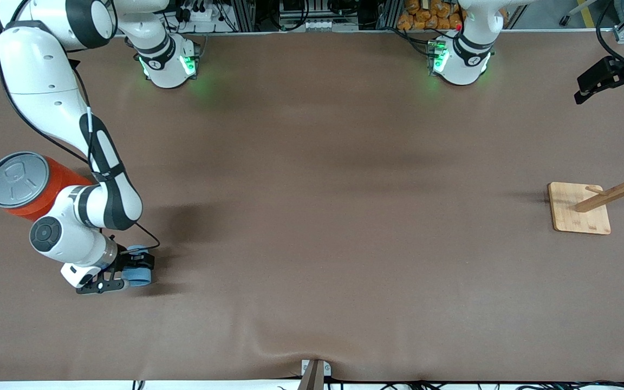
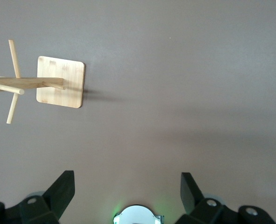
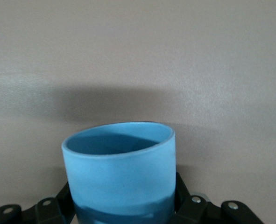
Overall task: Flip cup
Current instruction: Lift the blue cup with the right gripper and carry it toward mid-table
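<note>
Cup first: you will find the small light blue plastic cup low at the right arm's end of the brown tabletop, nearer the front camera than the orange can with the grey lid. Your right end effector is clenched on the cup, one black finger on each side of it. In the right wrist view the cup fills the lower middle with its open rim in sight, the black fingers pressed against its lower wall, and you cannot tell whether it touches the tabletop or is just above it. Your left end effector waits high over the left arm's end of the tabletop, and in the left wrist view its fingers stand wide apart, grasping nothing. Below it on the tabletop stands the wooden mug rack, a square base with a pegged post, also seen from the left wrist.
</note>
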Motion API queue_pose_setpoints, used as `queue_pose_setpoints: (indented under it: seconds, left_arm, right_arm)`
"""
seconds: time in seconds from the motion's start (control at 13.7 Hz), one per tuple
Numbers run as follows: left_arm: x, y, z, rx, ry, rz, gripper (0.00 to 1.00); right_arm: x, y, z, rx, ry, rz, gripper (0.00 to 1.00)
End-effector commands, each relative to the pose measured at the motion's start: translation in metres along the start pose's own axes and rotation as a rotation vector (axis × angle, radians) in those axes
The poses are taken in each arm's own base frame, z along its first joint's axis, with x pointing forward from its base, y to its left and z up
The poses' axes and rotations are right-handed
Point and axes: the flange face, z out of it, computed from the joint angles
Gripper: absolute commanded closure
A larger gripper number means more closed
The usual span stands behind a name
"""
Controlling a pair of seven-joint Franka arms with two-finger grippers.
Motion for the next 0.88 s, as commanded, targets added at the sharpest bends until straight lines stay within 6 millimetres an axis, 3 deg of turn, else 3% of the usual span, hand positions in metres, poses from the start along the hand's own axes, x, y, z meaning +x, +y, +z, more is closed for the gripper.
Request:
queue_pose_setpoints:
  seconds: [0.0, 0.15, 0.36, 0.58, 0.8]
  left_arm:
    - [-0.002, -0.003, -0.006, -0.008, -0.003, 0.016, 0.0]
    - [-0.002, -0.003, -0.006, -0.008, -0.003, 0.016, 0.0]
    - [-0.001, -0.003, -0.005, -0.009, -0.005, 0.015, 0.0]
    - [-0.002, -0.003, -0.005, -0.008, -0.005, 0.015, 0.0]
    - [-0.002, -0.003, -0.006, -0.008, -0.003, 0.019, 0.0]
  right_arm:
    - [0.02, -0.003, -0.027, -0.002, 0.053, -0.102, 0.22]
    - [0.032, -0.008, -0.048, -0.008, 0.093, -0.215, 0.22]
    - [0.044, -0.034, -0.07, -0.021, 0.129, -0.374, 0.22]
    - [0.048, -0.082, -0.109, -0.019, 0.146, -0.541, 0.22]
    - [0.038, -0.141, -0.139, 0.019, 0.081, -0.694, 0.21]
